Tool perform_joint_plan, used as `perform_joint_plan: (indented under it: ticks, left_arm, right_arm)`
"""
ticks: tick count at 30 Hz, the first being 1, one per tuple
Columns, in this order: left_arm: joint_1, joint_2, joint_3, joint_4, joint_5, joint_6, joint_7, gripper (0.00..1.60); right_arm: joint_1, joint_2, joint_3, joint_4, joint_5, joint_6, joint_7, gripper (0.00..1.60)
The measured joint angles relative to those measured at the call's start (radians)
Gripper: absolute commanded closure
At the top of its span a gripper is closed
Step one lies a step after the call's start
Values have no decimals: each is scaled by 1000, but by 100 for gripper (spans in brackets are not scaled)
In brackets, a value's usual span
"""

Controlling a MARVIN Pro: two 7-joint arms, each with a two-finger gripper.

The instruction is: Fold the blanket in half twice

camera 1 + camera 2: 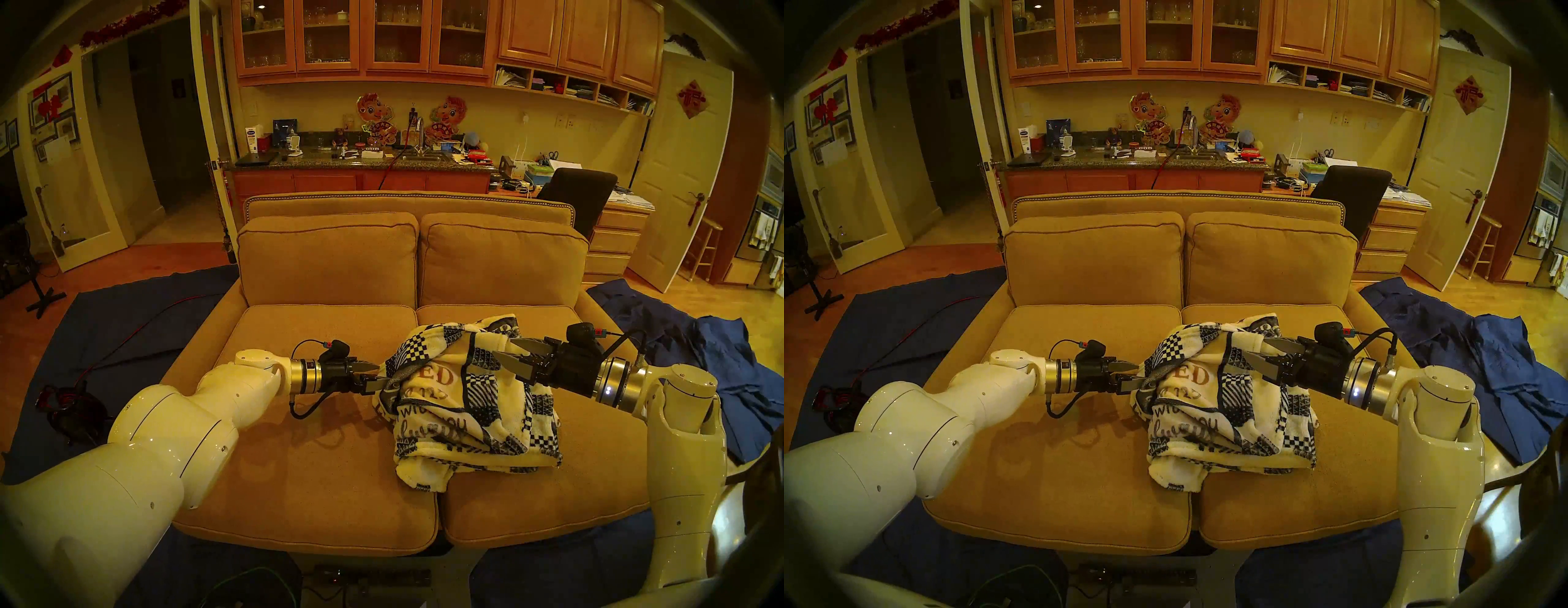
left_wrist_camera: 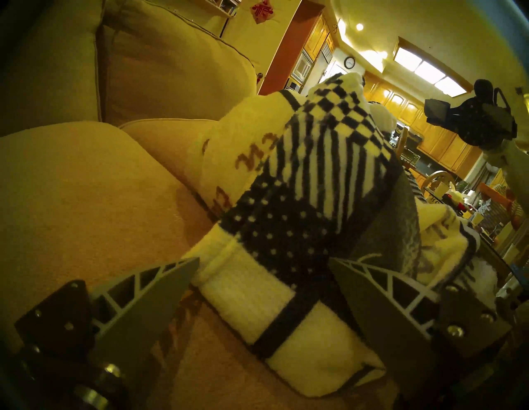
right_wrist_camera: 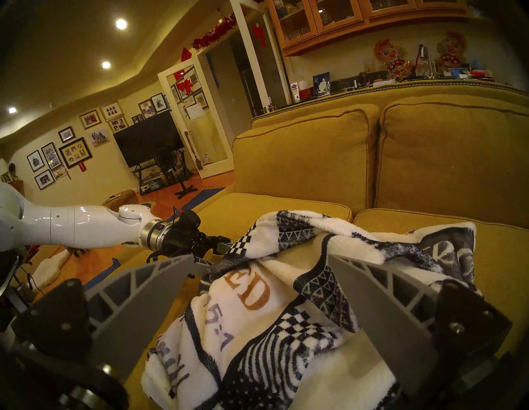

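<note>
Because the blanket (image 1: 471,395) lies bunched on the sofa (image 1: 297,424), most of its lettering is hidden in folds; the left pincer (image 1: 373,375), spread, meets its edge, and the right pincer (image 1: 507,356) hangs released above.

Blanket (image 3: 257,315) with tan letters "ED" (start of word folded away), dark script below partly readable

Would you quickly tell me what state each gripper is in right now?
Left gripper: open, its fingers at the edge of the blanket, nothing held.
Right gripper: open above the blanket, nothing held.
</note>
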Motion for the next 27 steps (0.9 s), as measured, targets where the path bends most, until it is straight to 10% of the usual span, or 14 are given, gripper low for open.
perform_joint_plan:
  ticks: [2, 8, 9, 10, 12, 27]
  left_arm:
    - [0, -6, 0, 6, 0, 1, 0, 137]
    - [0, -17, -1, 12, 1, -7, 0, 160]
    - [1, -18, -4, 10, 1, -15, 0, 160]
    - [1, -18, -5, 9, 0, -17, 0, 160]
    - [2, -18, -9, 6, -1, -25, 0, 160]
    - [11, 31, -94, -47, -53, -80, -43, 160]
  right_arm:
    - [-2, 1, 1, 0, 0, 0, 1, 0]
    - [-12, 11, -7, -1, -14, -4, 3, 29]
    - [-19, 19, -19, -1, -36, -19, 0, 80]
    - [-22, 21, -24, -1, -46, -26, -3, 80]
    - [-27, 28, -36, 3, -71, -43, -10, 160]
    - [-18, 30, -107, 43, -138, -111, -50, 160]
